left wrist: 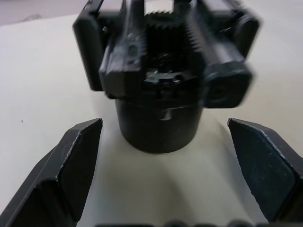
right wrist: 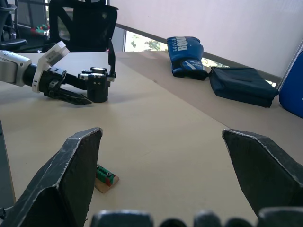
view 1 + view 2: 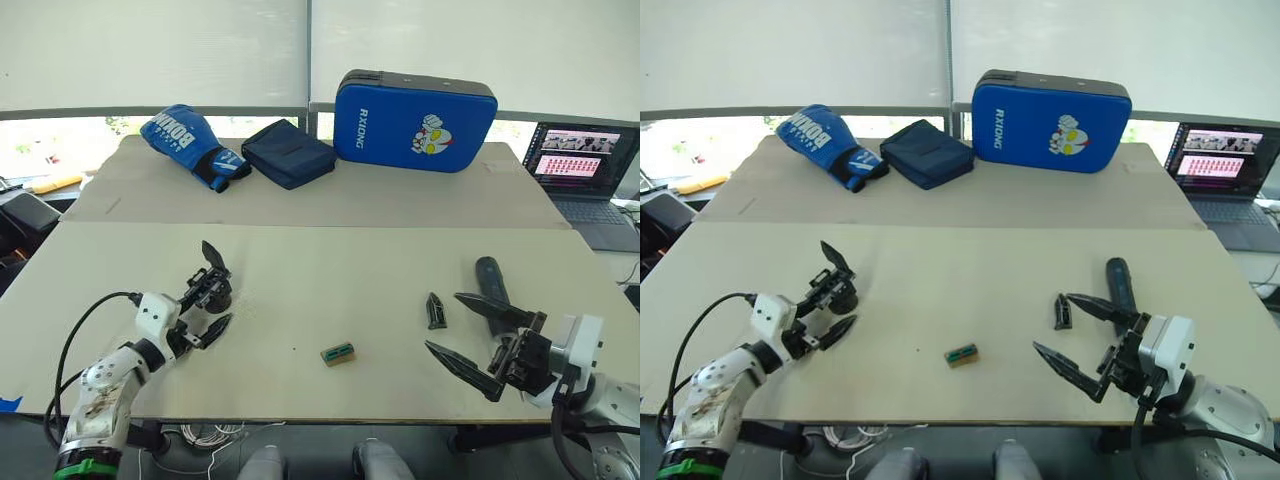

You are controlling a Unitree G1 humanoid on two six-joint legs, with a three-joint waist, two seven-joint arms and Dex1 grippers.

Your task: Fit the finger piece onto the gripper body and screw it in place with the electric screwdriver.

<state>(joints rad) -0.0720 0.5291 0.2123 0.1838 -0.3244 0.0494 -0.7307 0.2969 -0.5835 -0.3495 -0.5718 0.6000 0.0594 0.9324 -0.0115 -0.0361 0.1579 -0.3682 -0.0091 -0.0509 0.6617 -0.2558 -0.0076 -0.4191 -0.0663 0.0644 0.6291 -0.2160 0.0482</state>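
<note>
While both your grippers stand spread and empty, nothing is assembled: left gripper [image 3: 207,306] brackets the small black geared gripper body [image 3: 211,287] at near left; right gripper [image 3: 470,337] hovers beside the black tapered plastic finger piece [image 3: 435,310] and dark cylindrical electric screwdriver [image 3: 491,280], both untouched.

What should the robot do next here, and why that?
Probably close the left gripper on the gripper body: its open fingers already stand on either side of the round base without touching it. The finger piece lies on the table near the open right gripper, not yet picked up, so steadying the body seems to come first.
</note>
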